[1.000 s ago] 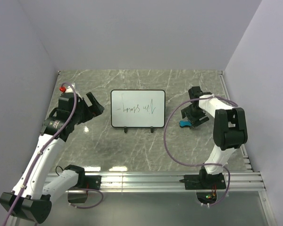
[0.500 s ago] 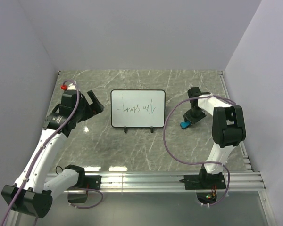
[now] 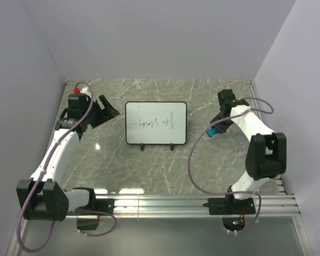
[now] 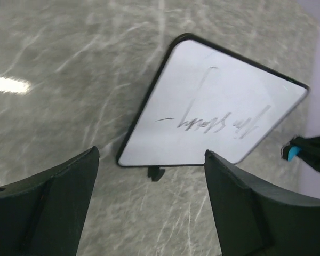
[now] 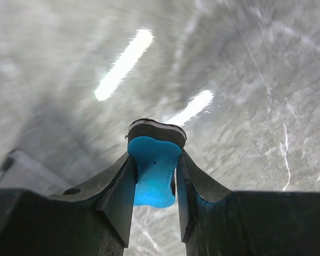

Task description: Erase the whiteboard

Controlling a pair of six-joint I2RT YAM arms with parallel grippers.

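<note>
1. The whiteboard [image 3: 156, 122] sits centrally on the surface [image 3: 149, 165], its writing intact.
2. The right tool [image 3: 215, 128] grips the eraser [image 5: 151, 170] with the felt end outward, apparently ready to wipe.
3. The left tool [image 3: 105, 109] gapes empty near the whiteboard, probably to steady it.
4. The right wrist view confirms that grip. The left wrist view shows the writing best.

Grey marble table [image 3: 149, 165], lilac walls [image 3: 160, 37]
</note>
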